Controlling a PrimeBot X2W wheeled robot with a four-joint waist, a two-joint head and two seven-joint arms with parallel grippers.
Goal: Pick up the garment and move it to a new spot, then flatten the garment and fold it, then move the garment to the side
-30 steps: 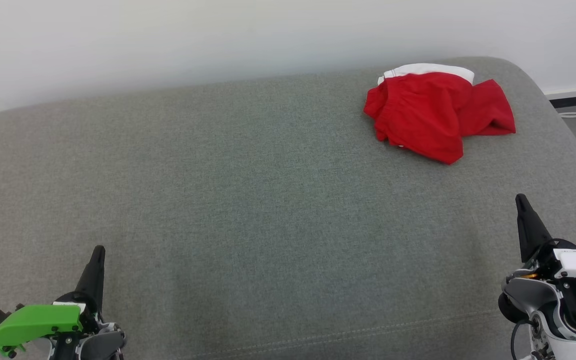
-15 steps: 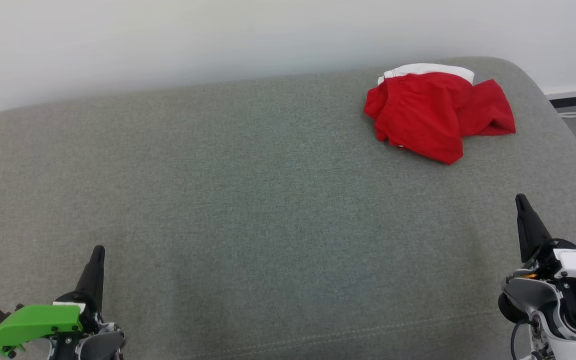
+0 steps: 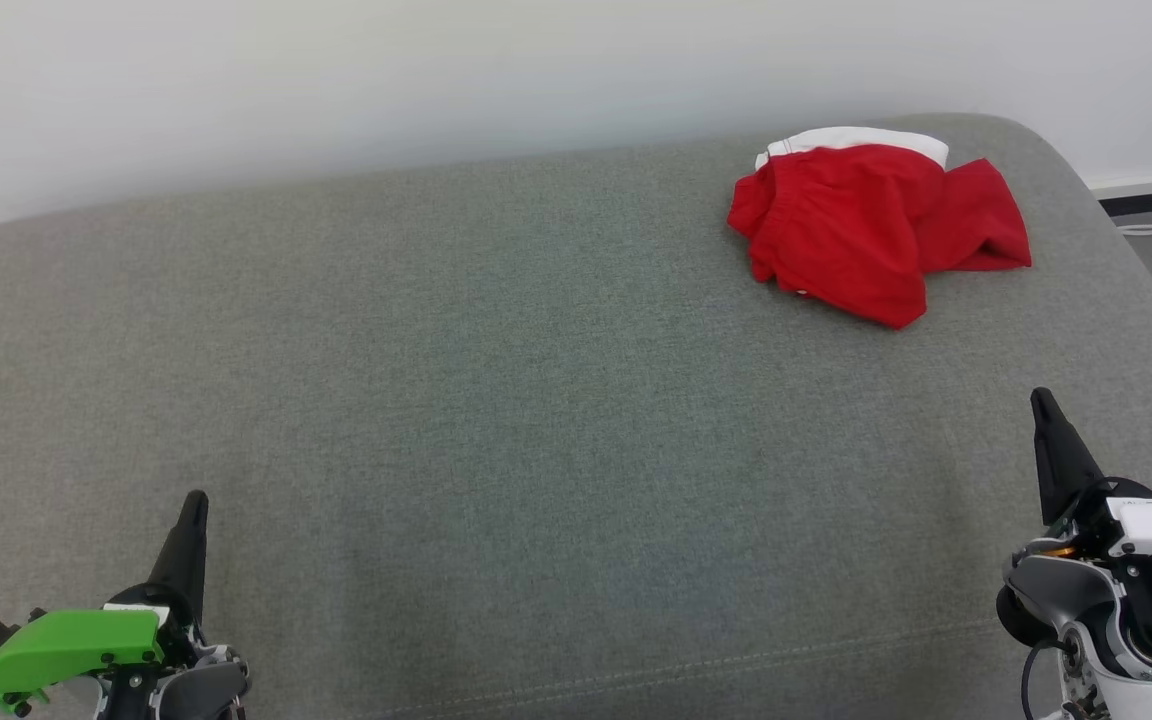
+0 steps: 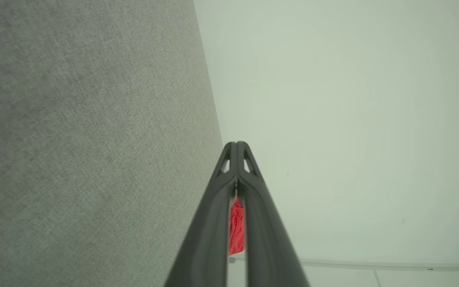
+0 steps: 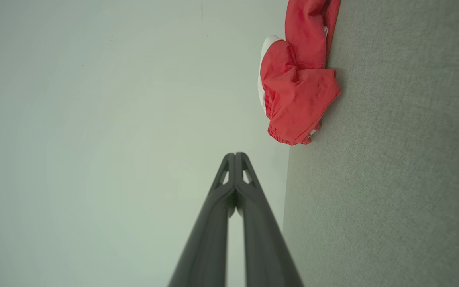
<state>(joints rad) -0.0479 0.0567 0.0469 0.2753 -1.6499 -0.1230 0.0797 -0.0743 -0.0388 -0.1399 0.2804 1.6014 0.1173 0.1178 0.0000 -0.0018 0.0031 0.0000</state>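
Above, head view: a red garment (image 3: 871, 225) with a white waistband (image 3: 856, 138) lies in a loose heap at the far right corner of a grey cushion (image 3: 496, 400). It is near the pale wall (image 3: 436, 70) and well apart from both grippers.

The left gripper (image 3: 195, 500), at lower left, and the right gripper (image 3: 1040, 398), at lower right, each sit over bare cushion. On each, the two dark fingers are pressed tip to tip with nothing between them. (The wrist views agree; the red seen through the slot lower down between the left fingers is the distant garment, not a held one.)

Step in hand, as a judgement: the scene fits two stages. The bunched cloth may be waiting to be picked up. It may equally be a roughly folded bundle already set aside. Its layers look rumpled rather than squared, which hints at the first reading but does not settle it. Any further handling would call for parted jaws and a long reach to the far right; the right gripper is the nearer one.

Orientation: the heap's long axis runs across the cushion from left to right, roughly along the far edge, dipping slightly toward the near side at its right end. The waistband faces the wall. One red lobe points right, and a red corner points toward the robot.
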